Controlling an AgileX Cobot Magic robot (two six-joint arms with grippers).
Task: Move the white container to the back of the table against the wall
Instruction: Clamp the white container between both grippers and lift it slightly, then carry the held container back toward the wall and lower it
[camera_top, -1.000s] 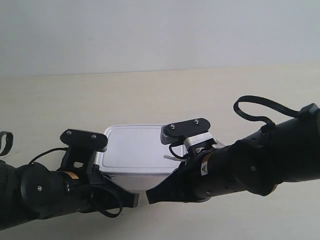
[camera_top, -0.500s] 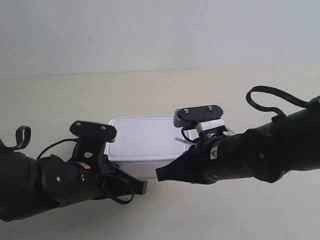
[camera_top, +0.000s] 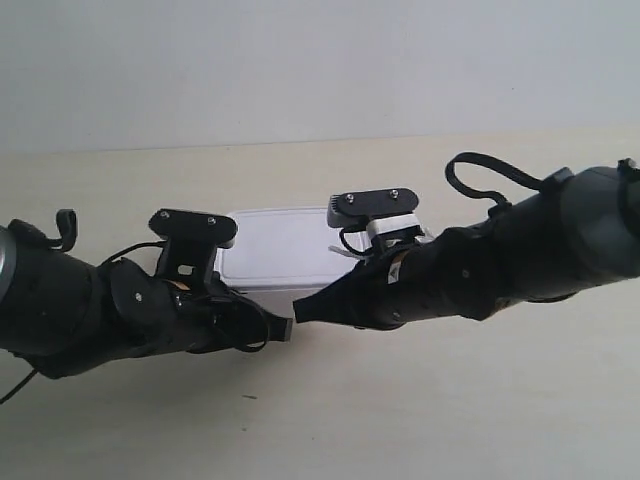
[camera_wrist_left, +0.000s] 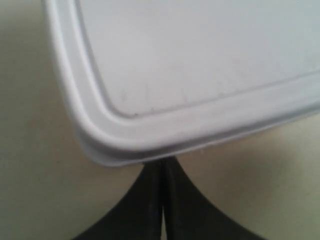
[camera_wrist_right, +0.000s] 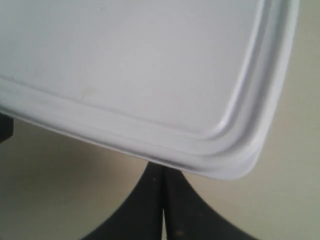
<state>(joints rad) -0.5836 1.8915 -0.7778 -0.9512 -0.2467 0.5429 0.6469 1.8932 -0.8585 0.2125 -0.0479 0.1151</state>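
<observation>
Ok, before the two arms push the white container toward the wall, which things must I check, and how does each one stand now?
1. The left hand is shut: ok.
2. The right hand is shut: ok.
3. Each hand sits at a near corner of the white container: ok.
4. The hands really touch the box side: cannot tell, the lid rim hides the tips.
5. The table between container and wall is free of things: ok.
6. The container is against the wall: not ok, bare table lies between them.
</observation>
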